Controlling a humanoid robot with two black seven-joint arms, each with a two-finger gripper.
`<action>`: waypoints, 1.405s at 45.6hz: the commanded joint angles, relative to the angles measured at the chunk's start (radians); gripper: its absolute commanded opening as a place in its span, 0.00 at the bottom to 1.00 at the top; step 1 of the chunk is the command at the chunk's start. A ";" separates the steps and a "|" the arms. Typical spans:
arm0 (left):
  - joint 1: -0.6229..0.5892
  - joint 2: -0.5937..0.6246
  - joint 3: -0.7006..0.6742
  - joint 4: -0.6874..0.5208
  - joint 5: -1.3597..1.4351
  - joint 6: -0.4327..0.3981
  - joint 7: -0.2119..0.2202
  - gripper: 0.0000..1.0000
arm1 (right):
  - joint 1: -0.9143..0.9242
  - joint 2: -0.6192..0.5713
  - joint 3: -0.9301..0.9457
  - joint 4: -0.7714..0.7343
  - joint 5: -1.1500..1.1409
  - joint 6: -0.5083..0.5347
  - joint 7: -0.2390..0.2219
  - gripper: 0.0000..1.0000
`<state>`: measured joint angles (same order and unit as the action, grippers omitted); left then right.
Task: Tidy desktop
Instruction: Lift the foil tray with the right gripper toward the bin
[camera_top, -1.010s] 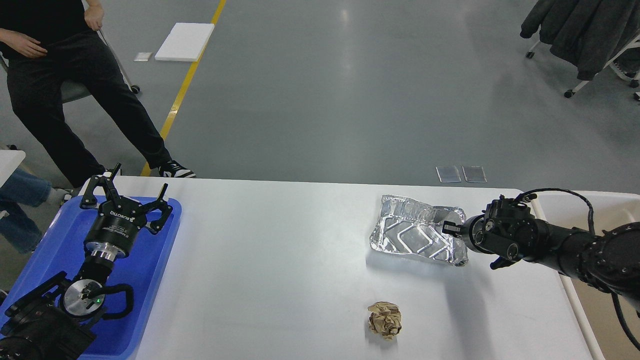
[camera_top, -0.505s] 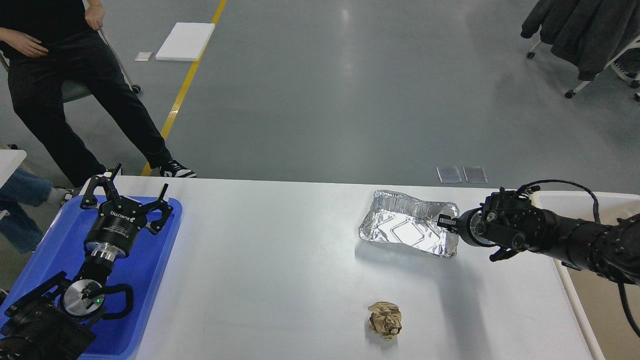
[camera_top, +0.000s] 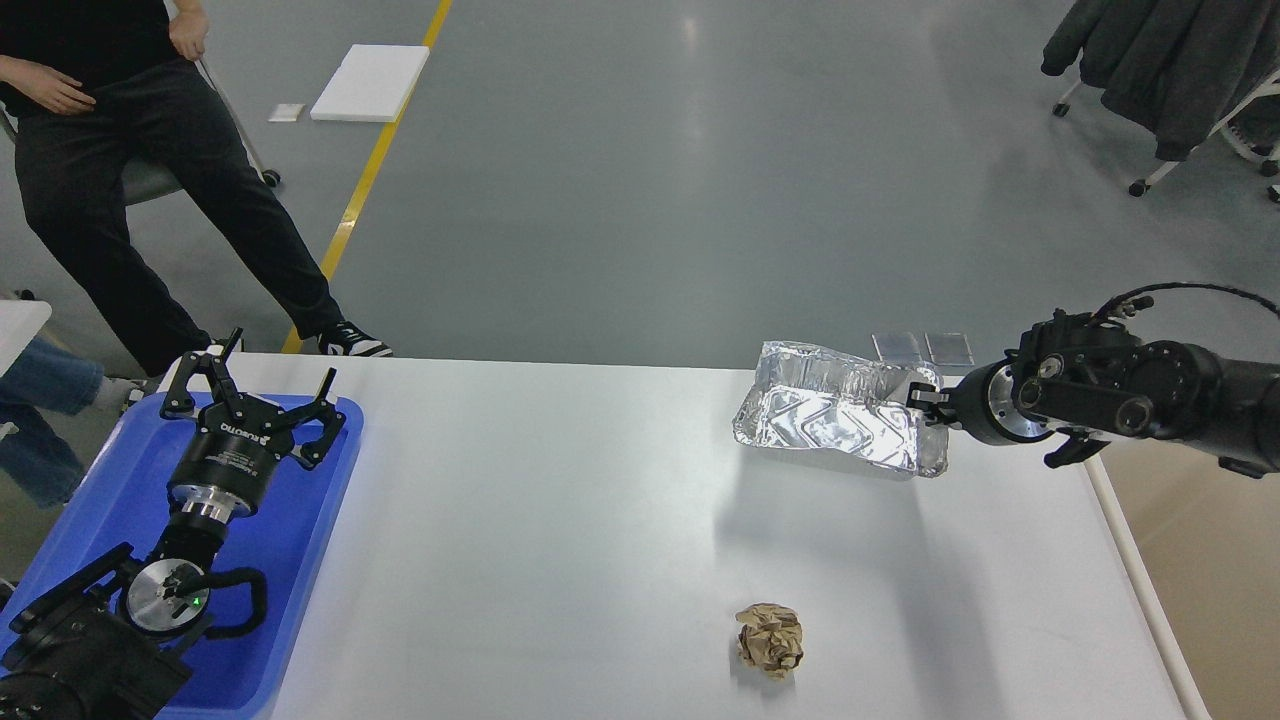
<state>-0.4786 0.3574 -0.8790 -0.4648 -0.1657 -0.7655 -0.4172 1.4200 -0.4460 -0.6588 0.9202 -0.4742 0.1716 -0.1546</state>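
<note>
Right gripper (camera_top: 925, 403): clamped on foil tray (camera_top: 835, 425), raised above desktop (camera_top: 560, 520). Left gripper (camera_top: 250, 385): spread wide over blue tray (camera_top: 300, 560). 1 paper ball (camera_top: 769, 640).

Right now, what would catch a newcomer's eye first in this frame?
The crumpled foil tray, shiny and lifted over the desktop's far right, gripped at its rim by the right pincer. Next, the brown crumpled paper ball alone near the front edge, and the open left pincer over the blue tray.
</note>
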 joint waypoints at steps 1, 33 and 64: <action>0.000 0.000 0.000 0.000 0.000 0.000 0.002 0.99 | 0.183 -0.137 -0.015 0.196 -0.079 0.120 0.000 0.00; 0.000 0.000 0.000 0.000 0.000 0.000 0.000 0.99 | 0.576 -0.277 -0.015 0.344 -0.113 0.440 -0.011 0.00; 0.000 0.000 0.000 0.000 0.000 0.000 0.001 0.99 | 0.652 -0.306 -0.033 0.355 -0.112 0.494 -0.011 0.00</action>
<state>-0.4786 0.3574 -0.8790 -0.4648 -0.1656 -0.7653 -0.4164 2.0514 -0.7364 -0.6870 1.2699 -0.5910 0.6355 -0.1655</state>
